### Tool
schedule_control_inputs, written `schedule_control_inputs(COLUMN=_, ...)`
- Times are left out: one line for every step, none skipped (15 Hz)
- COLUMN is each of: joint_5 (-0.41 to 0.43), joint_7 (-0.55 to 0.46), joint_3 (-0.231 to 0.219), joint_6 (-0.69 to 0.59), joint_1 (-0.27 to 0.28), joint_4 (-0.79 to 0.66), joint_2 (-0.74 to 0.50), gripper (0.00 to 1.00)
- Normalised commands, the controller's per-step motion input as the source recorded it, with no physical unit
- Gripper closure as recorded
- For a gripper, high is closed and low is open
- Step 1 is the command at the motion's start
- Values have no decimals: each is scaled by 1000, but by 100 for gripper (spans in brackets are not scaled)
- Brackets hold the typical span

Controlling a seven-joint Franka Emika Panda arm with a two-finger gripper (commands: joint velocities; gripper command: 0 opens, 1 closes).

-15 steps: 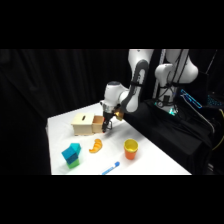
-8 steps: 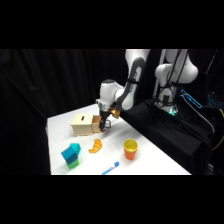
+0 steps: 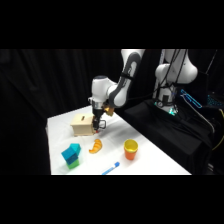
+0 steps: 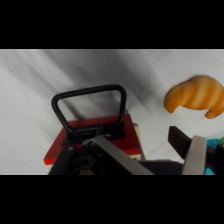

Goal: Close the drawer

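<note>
The drawer shows its orange-red front and dark loop handle right under the wrist camera. It belongs to the pale wooden box at the table's back left. My gripper is open, with one grey finger against the drawer front by the handle's base and the other finger off to the side. In the side view the gripper hangs at the box's right end, where the drawer shows only as a small dark-red patch.
An orange croissant-shaped toy lies just in front of the box. A teal block stands at the front left, a yellow-orange cup at the right, and a blue pen at the front edge.
The gripper has shifted slightly left, closer against the box's drawer end. The drawer has moved left into the box and is now nearly shut. Nothing else on the table has moved.
</note>
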Motion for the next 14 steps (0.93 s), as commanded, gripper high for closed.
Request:
schedule_control_inputs(joint_5=74, joint_7=-354, joint_3=370, joint_6=-279, joint_1=-377, joint_4=331, joint_2=73, gripper=0)
schedule_control_inputs(joint_5=101, joint_7=-364, joint_3=350, joint_6=-279, joint_1=-364, joint_4=347, joint_2=108, gripper=0)
schedule_control_inputs(joint_5=103, joint_7=-347, joint_3=301, joint_6=-265, joint_1=-326, joint_4=341, joint_2=123, gripper=0)
schedule_control_inputs(joint_5=92, joint_7=-321, joint_3=242, joint_6=-248, joint_1=-278, joint_4=330, joint_2=126, gripper=0)
schedule_control_inputs(joint_5=88, joint_7=-306, joint_3=200, joint_6=-227, joint_1=-245, joint_4=318, joint_2=128, gripper=0)
schedule_control_inputs(joint_5=86, joint_7=-294, joint_3=169, joint_6=-213, joint_1=-223, joint_4=310, joint_2=131, gripper=0)
schedule_control_inputs(joint_5=88, joint_7=-286, joint_3=145, joint_6=-192, joint_1=-206, joint_4=296, joint_2=130, gripper=0)
schedule_control_inputs(joint_5=89, joint_7=-278, joint_3=131, joint_6=-172, joint_1=-190, joint_4=278, joint_2=126, gripper=0)
schedule_control_inputs(joint_5=84, joint_7=-261, joint_3=115, joint_6=-154, joint_1=-171, joint_4=256, joint_2=118, gripper=0)
schedule_control_inputs(joint_5=78, joint_7=-245, joint_3=100, joint_6=-138, joint_1=-151, joint_4=234, joint_2=109, gripper=0)
schedule_control_inputs(joint_5=73, joint_7=-232, joint_3=89, joint_6=-120, joint_1=-137, joint_4=209, joint_2=97, gripper=0)
schedule_control_inputs(joint_5=67, joint_7=-220, joint_3=80, joint_6=-112, joint_1=-126, joint_4=190, joint_2=85, gripper=0)
schedule_control_inputs(joint_5=59, joint_7=-206, joint_3=71, joint_6=-109, joint_1=-115, joint_4=176, joint_2=73, gripper=0)
schedule_control_inputs(joint_5=55, joint_7=-196, joint_3=68, joint_6=-106, joint_1=-108, joint_4=153, joint_2=47, gripper=0)
